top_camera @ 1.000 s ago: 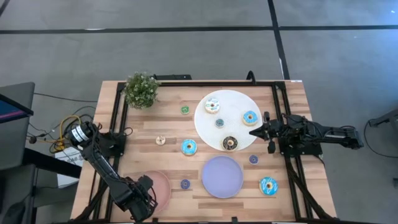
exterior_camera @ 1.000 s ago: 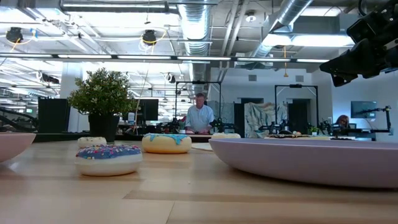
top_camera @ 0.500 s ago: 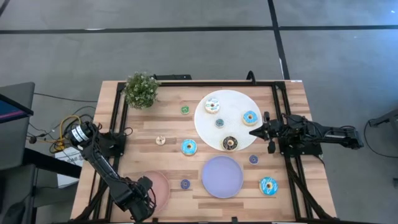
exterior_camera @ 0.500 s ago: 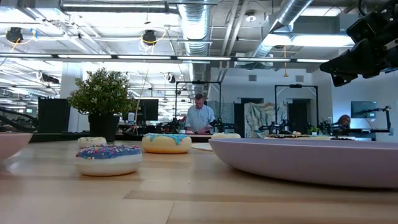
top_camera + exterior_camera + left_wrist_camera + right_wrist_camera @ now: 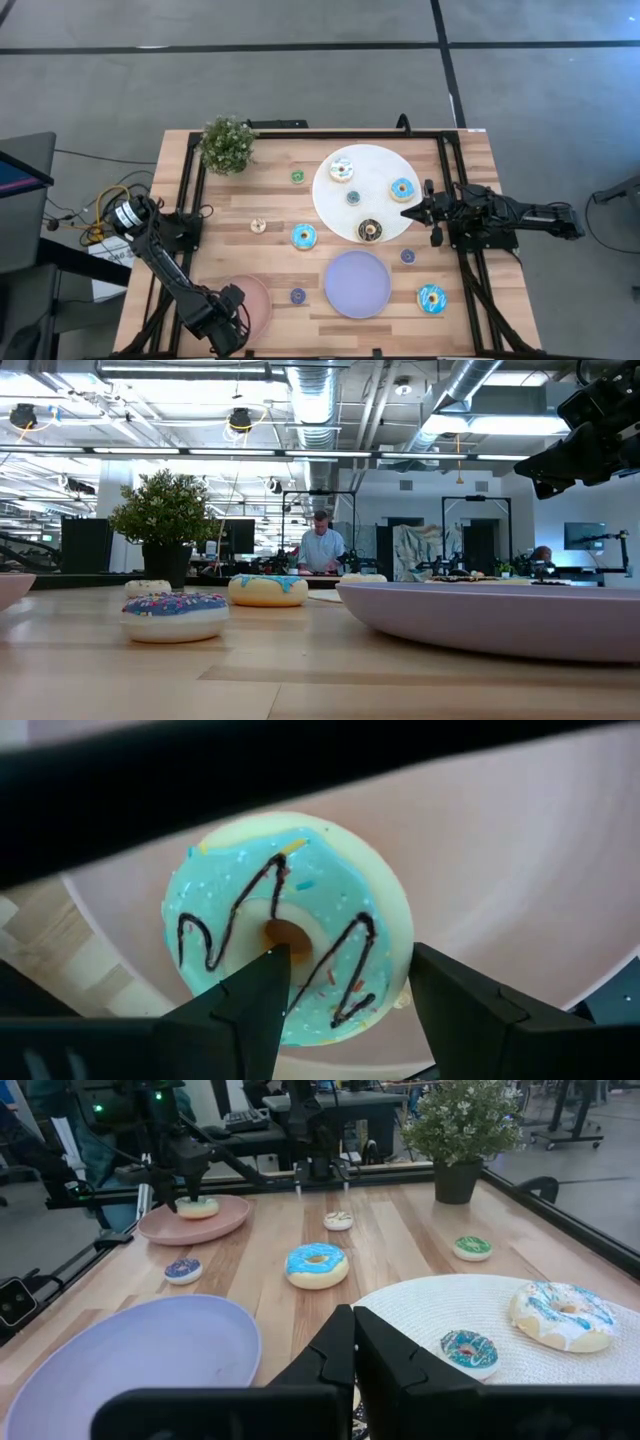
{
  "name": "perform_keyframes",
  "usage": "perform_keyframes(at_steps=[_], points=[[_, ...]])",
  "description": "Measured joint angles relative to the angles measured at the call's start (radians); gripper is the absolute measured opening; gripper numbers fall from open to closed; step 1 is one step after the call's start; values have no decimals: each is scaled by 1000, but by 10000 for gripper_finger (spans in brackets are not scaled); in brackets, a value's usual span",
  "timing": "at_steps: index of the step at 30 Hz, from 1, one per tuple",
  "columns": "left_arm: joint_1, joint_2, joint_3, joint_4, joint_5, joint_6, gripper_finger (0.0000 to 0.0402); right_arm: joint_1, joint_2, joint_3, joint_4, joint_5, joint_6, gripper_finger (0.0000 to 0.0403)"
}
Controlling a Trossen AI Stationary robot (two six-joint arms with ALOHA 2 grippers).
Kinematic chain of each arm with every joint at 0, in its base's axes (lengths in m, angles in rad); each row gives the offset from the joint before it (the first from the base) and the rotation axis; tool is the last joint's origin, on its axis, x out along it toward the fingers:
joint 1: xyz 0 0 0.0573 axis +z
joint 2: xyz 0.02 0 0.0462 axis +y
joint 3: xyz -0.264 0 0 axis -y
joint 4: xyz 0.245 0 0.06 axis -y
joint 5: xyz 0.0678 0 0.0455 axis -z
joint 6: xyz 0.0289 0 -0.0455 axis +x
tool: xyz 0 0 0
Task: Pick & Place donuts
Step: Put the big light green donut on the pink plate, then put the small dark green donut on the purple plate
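Currently the left pincer (image 5: 340,1010) stands over the pink plate (image 5: 262,300), which lies at the near-left corner of the bench (image 5: 275,255). Its fingers are spread, one on each side of a teal-iced donut with a dark zigzag (image 5: 290,925) that rests on that plate. One fingertip sits at the donut's centre hole and the other just off its outer edge; whether either touches the donut cannot be told.

The right pincer (image 5: 432,212) waits just beside the right rim of the white plate (image 5: 380,165), its fingers pressed together and holding nothing.

Taking the white plate as reference:
- On it lie a white-and-blue donut (image 5: 342,169), a blue donut with sprinkles (image 5: 403,189), a chocolate donut (image 5: 370,231) and a tiny teal donut (image 5: 353,197).
- Left of it, on the bench, a tiny green donut (image 5: 297,177) lies near the potted plant (image 5: 227,144).
- Further left sits a tiny cream donut (image 5: 258,226).
- A blue-iced donut (image 5: 304,237) lies just off its lower-left rim.
- Below it is the purple plate (image 5: 357,283), with a tiny purple donut (image 5: 298,296) to that plate's left, another small purple donut (image 5: 407,256) at its upper right, and a blue donut (image 5: 432,298) to its right.

In the low view a person (image 5: 320,548) stands in the room beyond the bench.
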State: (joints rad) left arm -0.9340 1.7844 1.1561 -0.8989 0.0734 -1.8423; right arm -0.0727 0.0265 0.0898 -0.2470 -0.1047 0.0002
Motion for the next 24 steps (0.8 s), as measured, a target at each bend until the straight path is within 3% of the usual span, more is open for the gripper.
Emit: perform_keyframes(at_steps=[13,24], points=[[6,-33,0,4,-9,0,197,0,0,0,0,0,0,0],[71,-118,0,-11,-164,55,197,0,0,0,0,0,0,0]])
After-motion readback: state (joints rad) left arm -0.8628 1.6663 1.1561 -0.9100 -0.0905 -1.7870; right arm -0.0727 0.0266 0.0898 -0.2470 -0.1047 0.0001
